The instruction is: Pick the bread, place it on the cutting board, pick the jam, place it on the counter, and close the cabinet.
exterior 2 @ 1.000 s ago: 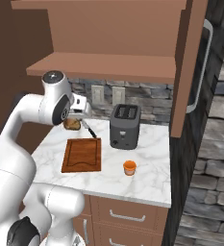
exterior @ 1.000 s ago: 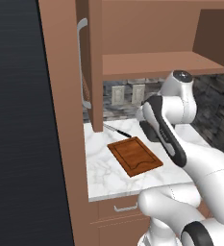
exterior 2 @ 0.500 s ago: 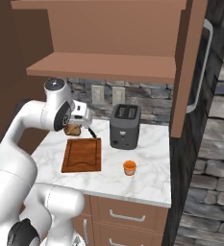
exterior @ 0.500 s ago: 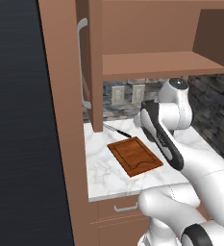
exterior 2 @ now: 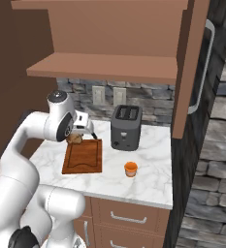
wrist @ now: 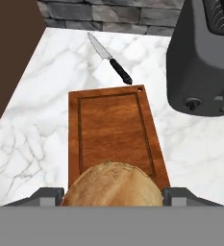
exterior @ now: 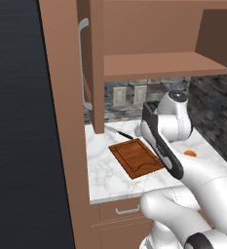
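Tan-brown bread (wrist: 114, 185) sits clamped between the jaws of the gripper (exterior 2: 79, 136), held over the near end of the cutting board (wrist: 114, 129). The board lies flat on the marble counter (exterior 2: 148, 174), with a knife (wrist: 109, 58) just beyond its far edge and a grey toaster (exterior 2: 126, 127) beside it. The orange jam (exterior 2: 131, 169) stands on the counter near the front. The cabinet (exterior 2: 192, 68) door hangs open.
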### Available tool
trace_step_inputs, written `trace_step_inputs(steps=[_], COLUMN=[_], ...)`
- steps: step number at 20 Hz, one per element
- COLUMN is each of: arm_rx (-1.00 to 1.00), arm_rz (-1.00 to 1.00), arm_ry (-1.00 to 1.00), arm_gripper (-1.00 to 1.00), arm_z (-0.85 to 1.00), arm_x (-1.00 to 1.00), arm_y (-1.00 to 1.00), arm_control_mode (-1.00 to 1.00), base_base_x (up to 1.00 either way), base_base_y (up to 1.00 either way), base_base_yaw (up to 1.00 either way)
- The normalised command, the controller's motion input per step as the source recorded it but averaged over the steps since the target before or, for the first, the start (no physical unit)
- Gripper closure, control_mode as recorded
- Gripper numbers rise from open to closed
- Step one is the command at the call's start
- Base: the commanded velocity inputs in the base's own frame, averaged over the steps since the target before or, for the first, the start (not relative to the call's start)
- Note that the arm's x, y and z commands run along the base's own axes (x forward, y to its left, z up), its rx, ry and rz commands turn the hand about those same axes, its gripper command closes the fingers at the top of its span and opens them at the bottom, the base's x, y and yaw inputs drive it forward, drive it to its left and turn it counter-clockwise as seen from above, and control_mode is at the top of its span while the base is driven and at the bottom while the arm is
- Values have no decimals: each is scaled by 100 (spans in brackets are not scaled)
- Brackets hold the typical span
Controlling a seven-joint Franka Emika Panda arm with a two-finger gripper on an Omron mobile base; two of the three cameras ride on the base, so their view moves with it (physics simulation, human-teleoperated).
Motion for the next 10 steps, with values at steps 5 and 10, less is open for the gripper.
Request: trace_step_inputs(steps=[5,10], arm_rx=[0,0], arm_rz=[0,0], arm_ry=[0,0], arm_gripper=[100,100], arm_z=[-22,-13], arm_x=[19,27], arm_y=[0,0], arm_control_mode=[-100,-100], base_base_x=[0,0], base_base_y=[0,0], base_base_yaw=[0,0])
